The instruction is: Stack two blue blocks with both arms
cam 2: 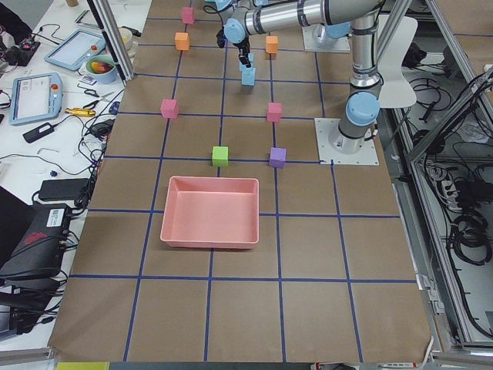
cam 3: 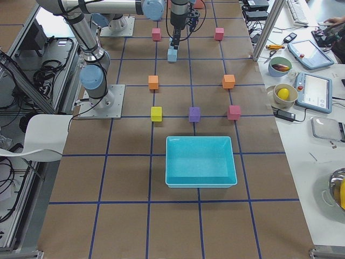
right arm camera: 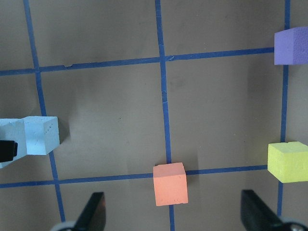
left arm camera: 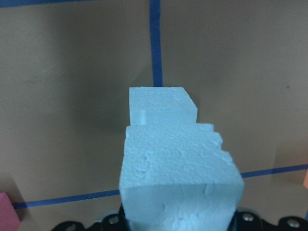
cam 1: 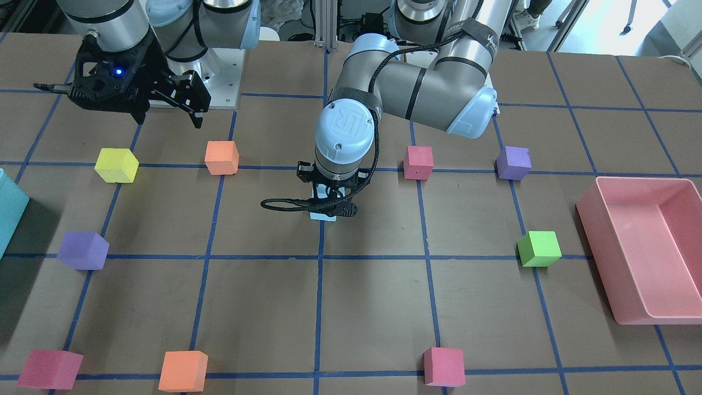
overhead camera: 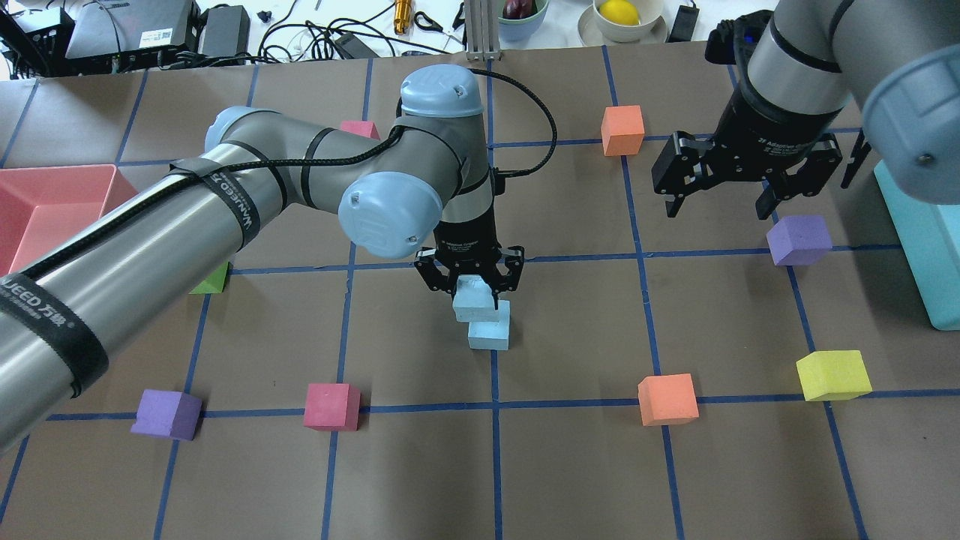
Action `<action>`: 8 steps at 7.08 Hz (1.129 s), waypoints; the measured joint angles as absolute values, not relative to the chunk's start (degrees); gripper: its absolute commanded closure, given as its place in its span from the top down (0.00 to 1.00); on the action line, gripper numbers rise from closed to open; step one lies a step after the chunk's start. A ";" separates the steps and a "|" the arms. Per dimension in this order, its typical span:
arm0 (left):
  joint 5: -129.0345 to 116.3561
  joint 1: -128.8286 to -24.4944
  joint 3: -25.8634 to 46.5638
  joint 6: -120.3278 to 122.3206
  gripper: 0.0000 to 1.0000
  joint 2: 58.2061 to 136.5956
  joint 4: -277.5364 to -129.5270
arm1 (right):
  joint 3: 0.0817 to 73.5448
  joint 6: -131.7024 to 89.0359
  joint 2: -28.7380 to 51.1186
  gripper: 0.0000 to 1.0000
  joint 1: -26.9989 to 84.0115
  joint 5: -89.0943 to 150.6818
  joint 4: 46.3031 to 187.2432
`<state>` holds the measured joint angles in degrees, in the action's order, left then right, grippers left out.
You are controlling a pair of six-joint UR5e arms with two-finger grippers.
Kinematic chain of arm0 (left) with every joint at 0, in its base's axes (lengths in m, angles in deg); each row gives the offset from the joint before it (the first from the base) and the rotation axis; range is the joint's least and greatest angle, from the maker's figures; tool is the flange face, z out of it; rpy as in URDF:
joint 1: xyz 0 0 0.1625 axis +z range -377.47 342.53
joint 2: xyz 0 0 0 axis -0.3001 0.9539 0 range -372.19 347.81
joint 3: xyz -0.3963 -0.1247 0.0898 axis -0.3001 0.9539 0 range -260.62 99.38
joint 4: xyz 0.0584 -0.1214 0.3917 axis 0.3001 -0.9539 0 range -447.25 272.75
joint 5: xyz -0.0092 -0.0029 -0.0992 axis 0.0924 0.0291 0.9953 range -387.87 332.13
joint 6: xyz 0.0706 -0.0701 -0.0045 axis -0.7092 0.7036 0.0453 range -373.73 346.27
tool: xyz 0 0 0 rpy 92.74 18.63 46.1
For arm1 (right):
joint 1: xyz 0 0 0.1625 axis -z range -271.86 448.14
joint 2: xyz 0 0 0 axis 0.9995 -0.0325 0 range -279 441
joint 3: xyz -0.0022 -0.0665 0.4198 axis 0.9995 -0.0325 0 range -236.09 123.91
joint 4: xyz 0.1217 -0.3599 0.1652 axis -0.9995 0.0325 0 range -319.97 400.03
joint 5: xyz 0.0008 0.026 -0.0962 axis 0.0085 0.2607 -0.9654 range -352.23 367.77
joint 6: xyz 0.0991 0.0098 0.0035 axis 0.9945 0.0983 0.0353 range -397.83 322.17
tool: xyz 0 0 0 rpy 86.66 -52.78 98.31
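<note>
left claw (overhead camera: 475, 289) clamped on upper blue block (overhead camera: 471, 301) | it hangs over lower blue block (overhead camera: 489, 334), offset, contact unclear | lower block on counter (overhead camera: 570, 450), centre gridline | right claw (overhead camera: 718, 207) spread wide, empty, well apart

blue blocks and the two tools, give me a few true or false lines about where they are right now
1. The left tool is shut on a blue block. True.
2. The right tool is open. True.
3. The other block is in the right tool. False: it lies on the table, below the held one.
4. The yellow block sits on the blue ones. False: it lies alone on the table.
</note>
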<state>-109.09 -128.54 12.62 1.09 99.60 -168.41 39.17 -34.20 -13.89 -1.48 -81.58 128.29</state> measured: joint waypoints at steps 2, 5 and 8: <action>-109.19 -128.64 12.75 1.45 0.48 100.18 -167.62 | 39.24 -34.56 -13.58 1.00 -1.51 -81.79 128.40; -109.17 -128.95 13.34 2.47 0.48 101.23 -167.03 | 39.09 -35.18 -13.39 1.00 -1.43 -81.83 128.54; -109.25 -129.48 13.60 2.66 0.53 101.33 -166.55 | 39.19 -35.28 -13.48 1.00 -1.40 -81.96 128.53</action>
<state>-109.25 -129.48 13.60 2.66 101.33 -166.55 39.19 -35.28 -13.48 -1.40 -81.96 128.53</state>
